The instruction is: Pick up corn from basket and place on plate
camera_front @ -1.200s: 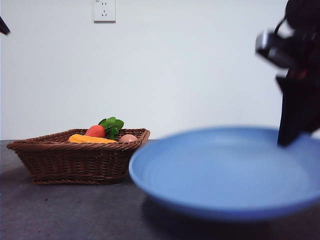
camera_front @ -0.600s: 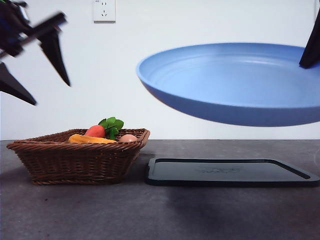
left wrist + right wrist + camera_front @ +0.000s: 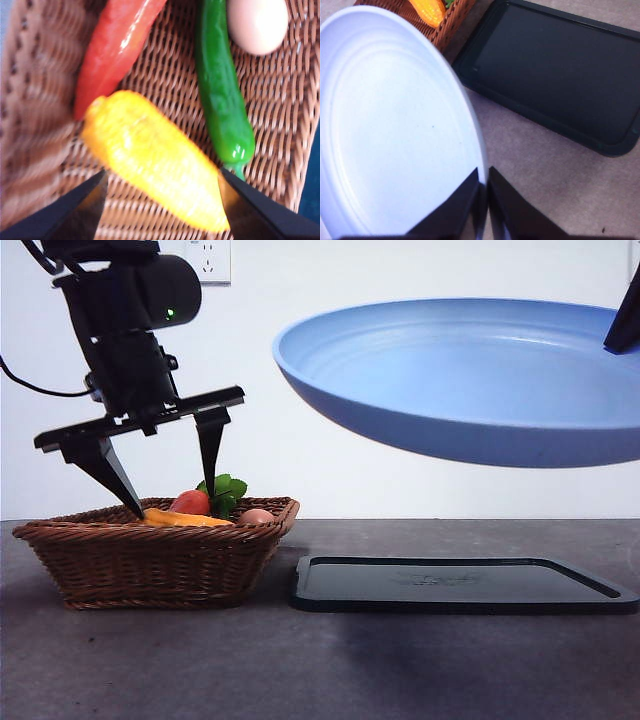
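Left gripper (image 3: 160, 495) is down over the basket (image 3: 150, 560), jaws spread wide with one tip on each side of the corn (image 3: 150, 160). Not closed on it yet, as far as the wrist view shows; my read is it's set up to pinch across the cob's width, not its length.

Corn lies flat on the basket floor, slanted relative to the jaws, next to a red pepper (image 3: 117, 45) and a green chili (image 3: 220, 95), with an egg (image 3: 257, 22) beyond. From the front only a sliver of the cob shows above the braided rim, beside something red with green leaves (carrot, probably).

Right gripper (image 3: 482, 200) has its jaws pinched narrow on the rim of the plate (image 3: 395, 130) and holds it in the air, tilted, above the black tray (image 3: 555, 70). Looks like it's being held up as a landing spot near the basket.

Materials:
- corn: glossy yellow, ridged kernel rows, blunt ends, likely plastic
- basket: dark brown wicker, flared sides, rough weave
- plate: smooth matte light blue, shallow, faint concentric rings, raised rim
- tray: flat black rectangle, low lip
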Robot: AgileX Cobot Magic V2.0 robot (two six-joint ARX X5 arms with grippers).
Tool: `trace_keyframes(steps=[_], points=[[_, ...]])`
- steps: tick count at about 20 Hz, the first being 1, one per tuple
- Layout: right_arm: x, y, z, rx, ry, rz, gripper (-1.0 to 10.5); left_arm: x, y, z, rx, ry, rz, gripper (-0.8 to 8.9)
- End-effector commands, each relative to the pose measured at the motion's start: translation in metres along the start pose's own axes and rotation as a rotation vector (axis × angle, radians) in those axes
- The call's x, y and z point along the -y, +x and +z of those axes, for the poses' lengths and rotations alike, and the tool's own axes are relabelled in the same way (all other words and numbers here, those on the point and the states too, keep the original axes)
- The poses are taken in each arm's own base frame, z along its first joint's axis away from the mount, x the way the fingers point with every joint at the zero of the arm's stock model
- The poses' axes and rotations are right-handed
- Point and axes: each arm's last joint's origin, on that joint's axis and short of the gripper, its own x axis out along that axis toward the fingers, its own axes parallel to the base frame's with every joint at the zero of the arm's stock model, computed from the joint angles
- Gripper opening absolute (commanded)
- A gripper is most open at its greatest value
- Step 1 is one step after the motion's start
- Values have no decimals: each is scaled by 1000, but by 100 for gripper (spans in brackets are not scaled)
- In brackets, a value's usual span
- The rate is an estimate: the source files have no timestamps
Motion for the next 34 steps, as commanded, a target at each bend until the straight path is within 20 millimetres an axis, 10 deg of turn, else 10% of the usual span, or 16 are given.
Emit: trace_keyframes(steps=[1,15,22,26,29,34], points=[[-3,-3,5,24,-27,12,1,2,15,0,-26,-87,34,361],[-4,-3,8,51,-67,45,1,-2,37,-6,-128,-79,87,204],[5,15,15,-4,16,14,2,25,-76,23,116,184,-111,204],[23,58,31,-46,145,10,2,36,-155,-5,218,440,-306,204],[32,83,40,-50,229,72,1,55,-163,-33,177,613,-360,204],[36,95,48,-13,300,118,1,94,-119,-76,46,856,-378,204]])
